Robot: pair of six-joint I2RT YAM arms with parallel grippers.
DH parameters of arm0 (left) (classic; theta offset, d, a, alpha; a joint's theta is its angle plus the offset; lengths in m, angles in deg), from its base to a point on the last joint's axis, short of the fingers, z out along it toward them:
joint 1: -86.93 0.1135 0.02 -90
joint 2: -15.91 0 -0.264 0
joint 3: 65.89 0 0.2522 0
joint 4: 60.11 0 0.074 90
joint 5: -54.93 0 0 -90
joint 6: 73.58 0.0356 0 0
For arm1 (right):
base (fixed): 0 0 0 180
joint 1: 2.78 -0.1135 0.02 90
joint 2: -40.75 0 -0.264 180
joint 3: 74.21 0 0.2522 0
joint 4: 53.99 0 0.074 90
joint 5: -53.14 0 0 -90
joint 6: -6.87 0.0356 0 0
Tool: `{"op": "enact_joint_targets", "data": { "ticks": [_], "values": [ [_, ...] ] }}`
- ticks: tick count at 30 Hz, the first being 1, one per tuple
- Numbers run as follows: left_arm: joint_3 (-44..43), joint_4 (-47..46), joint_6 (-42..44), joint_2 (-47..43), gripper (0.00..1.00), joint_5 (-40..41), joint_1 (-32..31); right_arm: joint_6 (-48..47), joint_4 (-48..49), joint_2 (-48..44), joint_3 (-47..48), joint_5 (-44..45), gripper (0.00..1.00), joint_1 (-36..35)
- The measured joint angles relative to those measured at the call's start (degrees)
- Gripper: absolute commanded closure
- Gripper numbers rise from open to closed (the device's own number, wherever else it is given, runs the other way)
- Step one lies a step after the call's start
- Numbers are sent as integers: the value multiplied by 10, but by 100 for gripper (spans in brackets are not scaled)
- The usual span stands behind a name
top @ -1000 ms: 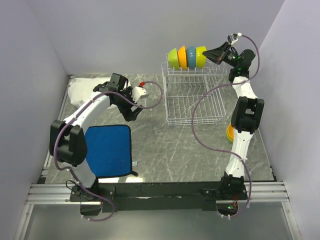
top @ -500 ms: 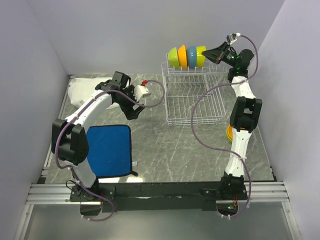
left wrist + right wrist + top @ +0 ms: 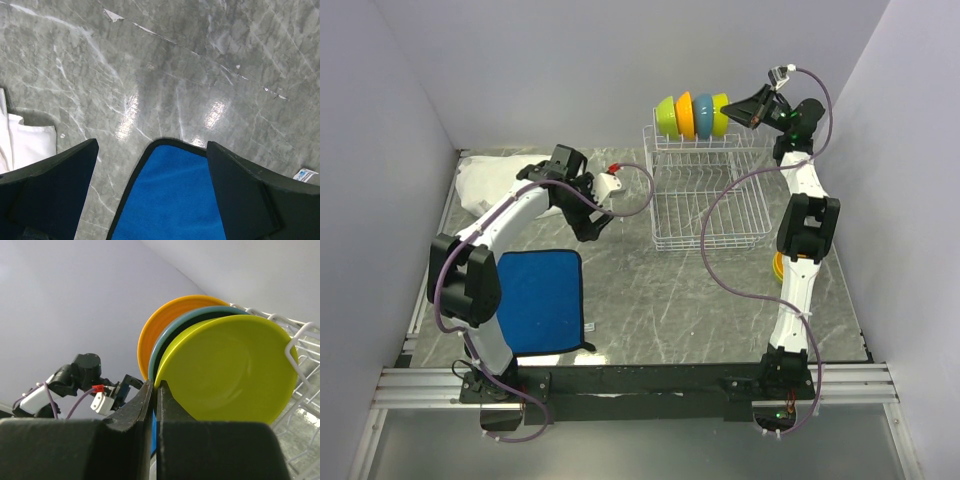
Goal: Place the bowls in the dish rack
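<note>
A: Top view: four bowls point(image 3: 695, 114) stand in the dish rack point(image 3: 705, 200) upper shelf; a fifth bowl point(image 3: 777, 266) lies by the right arm point(image 3: 802, 240).
B: Left wrist: left gripper point(image 3: 152, 145) spread, empty, over the blue mat point(image 3: 170, 200).
A: Right wrist: right gripper point(image 3: 154, 387) closed on the yellow bowl point(image 3: 225, 370) rim; best to open, then back off straight, sparing the row

Lime, orange, blue, yellow bowls point(image 3: 695, 113)
</note>
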Motion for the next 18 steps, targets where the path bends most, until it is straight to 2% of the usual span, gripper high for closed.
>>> {"op": "enact_joint_targets", "data": {
  "ticks": [2, 4, 5, 7, 13, 18],
  "values": [
    [-1, 0, 0, 1, 3, 3, -3, 0, 2, 0, 2, -4, 100, 1],
    [-3, 2, 0, 2, 3, 6, -8, 0, 2, 5, 11, -6, 94, 0],
    [-4, 2, 0, 2, 3, 8, -12, -1, 0, 7, 15, -6, 73, 0],
    [-7, 2, -4, 3, 3, 11, -20, 0, -4, 8, 18, -6, 60, 0],
    [-9, 2, -10, 8, 3, 14, -36, 9, 11, 8, 17, -6, 52, 1],
    [-9, -5, -14, 9, 3, 16, -37, 9, 21, 8, 16, -3, 41, 5]
  ]
}}
